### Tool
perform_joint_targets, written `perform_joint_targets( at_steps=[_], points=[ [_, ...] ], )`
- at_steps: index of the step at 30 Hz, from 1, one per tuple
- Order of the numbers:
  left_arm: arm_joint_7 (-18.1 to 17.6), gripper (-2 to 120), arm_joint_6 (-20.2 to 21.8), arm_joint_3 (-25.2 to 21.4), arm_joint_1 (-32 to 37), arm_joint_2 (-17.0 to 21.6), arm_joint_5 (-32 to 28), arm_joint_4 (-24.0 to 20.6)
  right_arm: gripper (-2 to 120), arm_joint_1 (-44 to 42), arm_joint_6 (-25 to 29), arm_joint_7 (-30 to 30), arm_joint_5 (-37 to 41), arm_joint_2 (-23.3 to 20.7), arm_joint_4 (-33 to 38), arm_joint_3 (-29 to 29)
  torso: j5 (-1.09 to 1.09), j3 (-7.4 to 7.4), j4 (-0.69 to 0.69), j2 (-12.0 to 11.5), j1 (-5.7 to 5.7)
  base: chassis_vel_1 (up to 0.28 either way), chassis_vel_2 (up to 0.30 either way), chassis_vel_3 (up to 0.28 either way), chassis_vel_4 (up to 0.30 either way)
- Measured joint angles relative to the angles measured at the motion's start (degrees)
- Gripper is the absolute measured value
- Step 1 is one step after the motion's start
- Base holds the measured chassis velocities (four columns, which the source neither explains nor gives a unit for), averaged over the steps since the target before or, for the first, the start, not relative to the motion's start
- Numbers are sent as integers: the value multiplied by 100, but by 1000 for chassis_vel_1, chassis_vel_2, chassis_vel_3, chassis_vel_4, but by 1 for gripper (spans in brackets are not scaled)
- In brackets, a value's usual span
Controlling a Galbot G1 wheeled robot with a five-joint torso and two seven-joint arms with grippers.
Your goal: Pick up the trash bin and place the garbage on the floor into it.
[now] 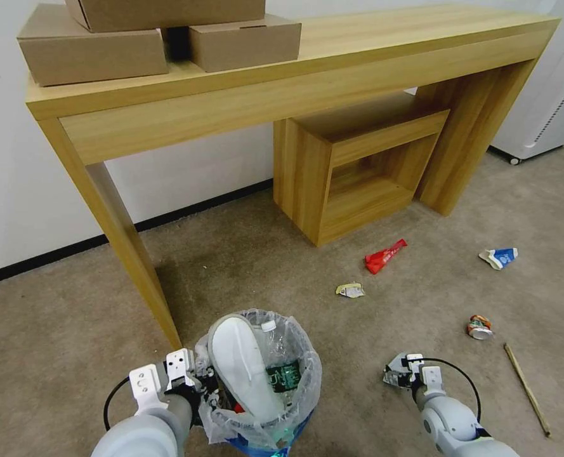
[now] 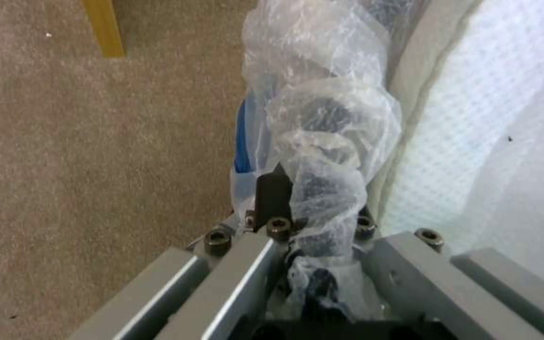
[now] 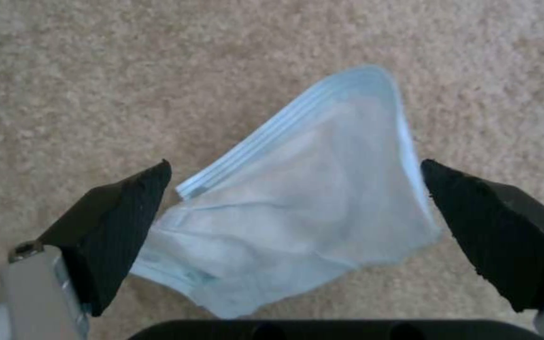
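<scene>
The trash bin (image 1: 307,374), lined with a crinkled clear bag (image 2: 322,118), sits low at the front; a white slipper (image 1: 247,368) and a clear bottle (image 1: 275,343) lie inside it. My left gripper (image 1: 199,382) (image 2: 313,208) is shut on the bin's bagged rim. My right gripper (image 1: 396,374) (image 3: 294,167) hangs open just above the floor (image 1: 358,355), its fingers either side of a pale blue face mask (image 3: 310,203). More garbage lies beyond: a red wrapper (image 1: 385,255), a crumpled wrapper (image 1: 350,290), a blue-white carton (image 1: 499,257), a crushed can (image 1: 479,327) and a wooden stick (image 1: 526,388).
A long wooden table (image 1: 358,57) carries cardboard boxes (image 1: 98,51); its leg (image 1: 136,266) stands close behind the bin. A low wooden cube shelf (image 1: 307,171) sits under the table. A white appliance (image 1: 548,95) stands at the far right.
</scene>
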Motion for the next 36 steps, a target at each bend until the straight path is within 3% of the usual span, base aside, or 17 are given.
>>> perform_joint_targets(
  at_steps=[10, 14, 18, 26, 36],
  points=[
    [7, 0, -1, 74, 1, 28, 40, 8, 100, -17, 93, 10, -80, 17, -80, -38, 0, 0, 0, 0, 0, 0, 0, 0, 0],
    [9, 0, -7, 101, 4, 36, 49, 8, 91, -40, 162, 9, -92, -62, -75, -38, 0, 0, 0, 0, 0, 0, 0, 0, 0],
    [9, 0, -18, 130, 19, 36, 83, 3, 71, -48, 227, 9, -48, -172, 13, -36, 0, 0, 0, 0, 0, 0, 0, 0, 0],
    [14, 0, -34, 130, 55, 37, 133, -22, 47, -27, 233, 54, 96, -333, 190, -47, 0, 0, 0, 0, 0, 0, 0, 0, 0],
    [32, 0, -47, 144, 113, -1, 260, -23, 7, 18, 356, 89, 168, -420, 226, -70, 0, 0, -1, 0, 0, 0, 0, 0, 0]
  ],
)
